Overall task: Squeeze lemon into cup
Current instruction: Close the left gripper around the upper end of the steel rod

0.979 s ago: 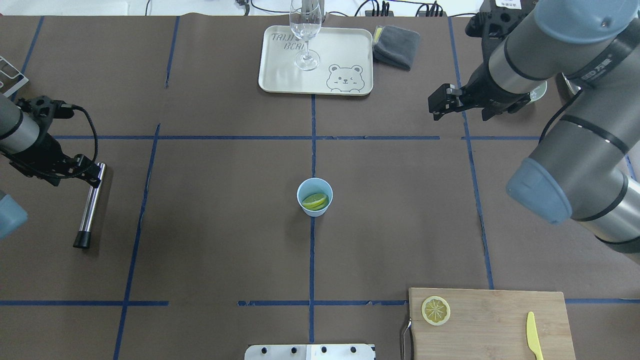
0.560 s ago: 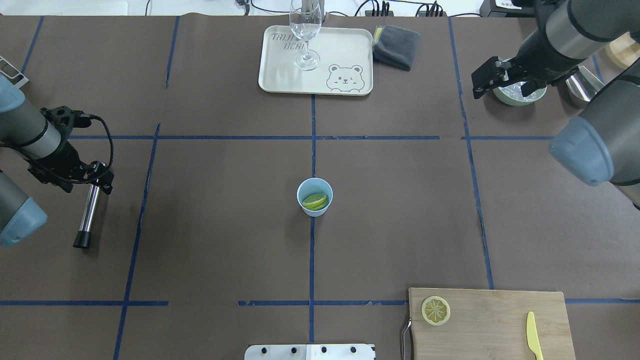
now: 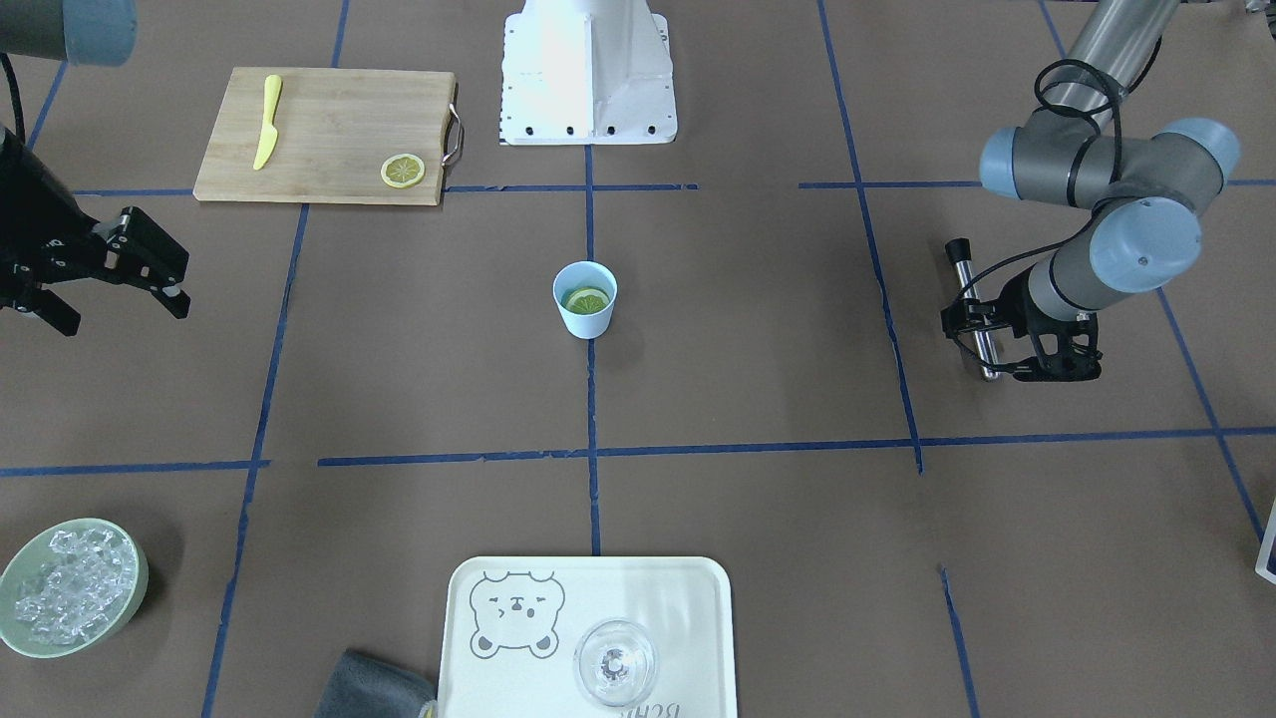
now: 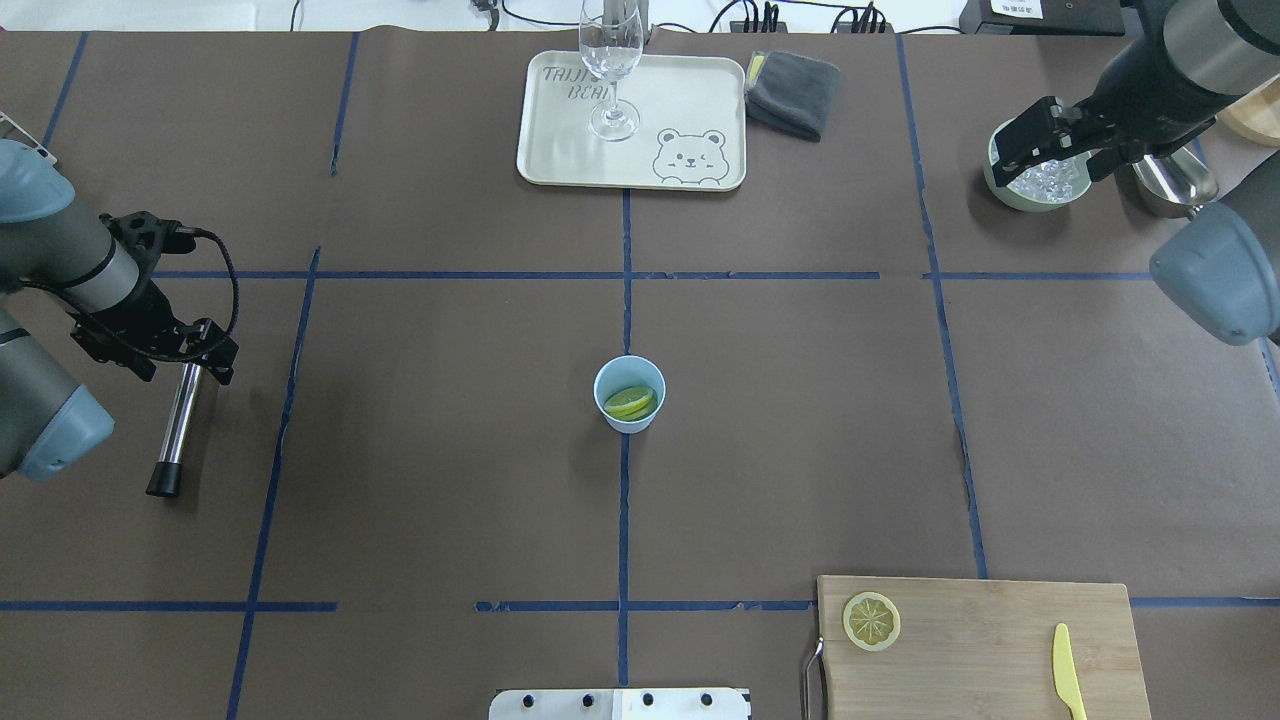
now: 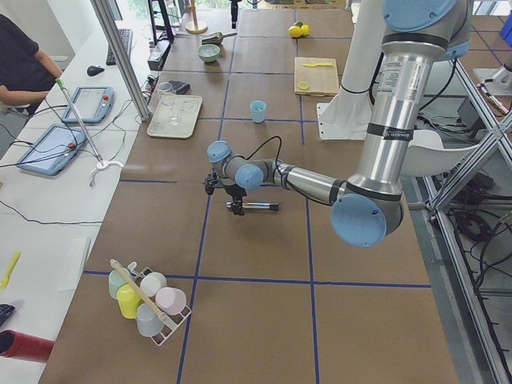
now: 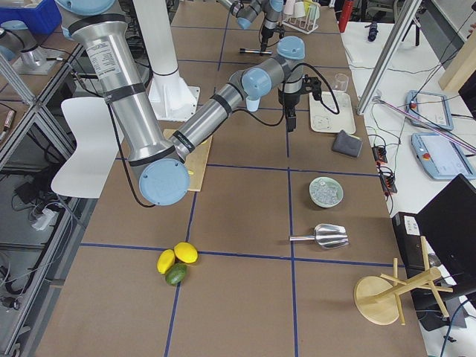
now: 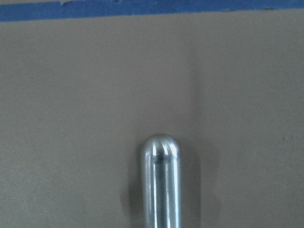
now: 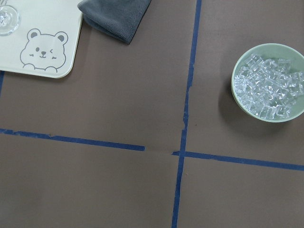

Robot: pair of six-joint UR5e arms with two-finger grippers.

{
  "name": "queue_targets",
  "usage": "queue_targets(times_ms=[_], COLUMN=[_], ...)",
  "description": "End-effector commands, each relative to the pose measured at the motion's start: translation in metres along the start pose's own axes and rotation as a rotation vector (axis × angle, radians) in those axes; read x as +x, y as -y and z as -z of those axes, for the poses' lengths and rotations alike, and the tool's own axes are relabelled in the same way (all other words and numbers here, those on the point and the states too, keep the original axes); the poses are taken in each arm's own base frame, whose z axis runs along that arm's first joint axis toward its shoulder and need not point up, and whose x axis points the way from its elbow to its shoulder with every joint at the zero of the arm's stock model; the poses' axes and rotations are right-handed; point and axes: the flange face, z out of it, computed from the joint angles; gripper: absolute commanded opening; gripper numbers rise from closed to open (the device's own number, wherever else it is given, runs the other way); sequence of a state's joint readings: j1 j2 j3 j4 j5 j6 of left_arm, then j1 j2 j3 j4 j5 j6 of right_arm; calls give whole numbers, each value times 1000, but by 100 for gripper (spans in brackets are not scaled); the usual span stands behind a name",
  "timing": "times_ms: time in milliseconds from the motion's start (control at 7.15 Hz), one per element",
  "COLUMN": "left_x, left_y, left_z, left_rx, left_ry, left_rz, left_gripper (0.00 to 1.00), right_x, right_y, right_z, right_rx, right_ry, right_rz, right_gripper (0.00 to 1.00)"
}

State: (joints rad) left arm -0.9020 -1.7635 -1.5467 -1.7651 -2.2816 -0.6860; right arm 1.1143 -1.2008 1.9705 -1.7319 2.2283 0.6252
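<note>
**Table stock, counted outward from my base**

1. Base plate [image 4: 620, 703]: white, at the near edge, on the centre tape line.
2. Cutting board [image 4: 980, 640]: bamboo, near edge, on my right. On it:
   - one lemon slice [image 4: 871, 620], flat, at the board's inner far corner;
   - yellow knife [image 4: 1068, 672], well apart from the slice, toward the board's outer side.
3. Cup [image 3: 585, 314]: light blue, upright, mid-table on the centre tape line. It holds lemon pieces [image 4: 630, 403], yellow-green, resting below the rim. Neither gripper is near it.
4. Steel rod [image 4: 180, 425]: lies flat on the paper far out on my left, black cap toward me.
5. Left gripper [image 4: 200, 355]: low over the rod's far end. My wrist camera shows only the rounded steel tip on the paper. The jaws still stand wide apart and do not yet hold the rod.
6. Right gripper [image 3: 179, 284]: raised above the table on my far right, over the far rim of the bowl in the overhead view. Jaws spread, nothing between them.
7. Bowl [image 8: 266, 118]: pale green, far right, filled with ice [image 8: 270, 85].
8. Metal scoop [image 6: 323, 236]: just beyond the bowl, toward the table's right end.
9. Tray [image 4: 690, 100]: cream, with a bear print, at the far edge centre. On it stands a clear stemmed glass [image 4: 612, 60], upright.
10. Grey cloth [image 4: 792, 92]: folded, just beside the tray's right edge.
</note>
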Motion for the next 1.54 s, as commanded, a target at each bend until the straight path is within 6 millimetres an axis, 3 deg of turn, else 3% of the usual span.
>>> queue_targets(times_ms=[0, 140, 420, 560, 840, 979, 1119, 1399], left_x=[-3, -3, -2, -1, 2, 7, 2, -14], left_y=[0, 0, 0, 0, -4, -5, -3, 0], left_z=[-3, -3, -2, -1, 11, 32, 55, 134], left_rx=[-5, -4, -4, -3, 15, 52, 92, 243], left_ry=[5, 4, 4, 3, -5, -17, -30, -52], left_rz=[5, 4, 4, 3, -4, -16, -9, -121], left_gripper=[88, 72, 18, 0, 0, 0, 0, 0], right_x=[0, -1, -1, -1, 2, 4, 10, 54], right_y=[0, 0, -1, -1, 0, 1, 2, -1], right_z=[1, 2, 2, 3, 5, 7, 12, 18], right_rx=[1, 2, 1, 3, 7, 9, 2, 8], right_ry=[2, 3, 4, 5, 5, 6, 19, -11], right_rz=[1, 2, 2, 2, -2, -6, -20, -55], right_gripper=[100, 100, 100, 100, 100, 100, 100, 100])
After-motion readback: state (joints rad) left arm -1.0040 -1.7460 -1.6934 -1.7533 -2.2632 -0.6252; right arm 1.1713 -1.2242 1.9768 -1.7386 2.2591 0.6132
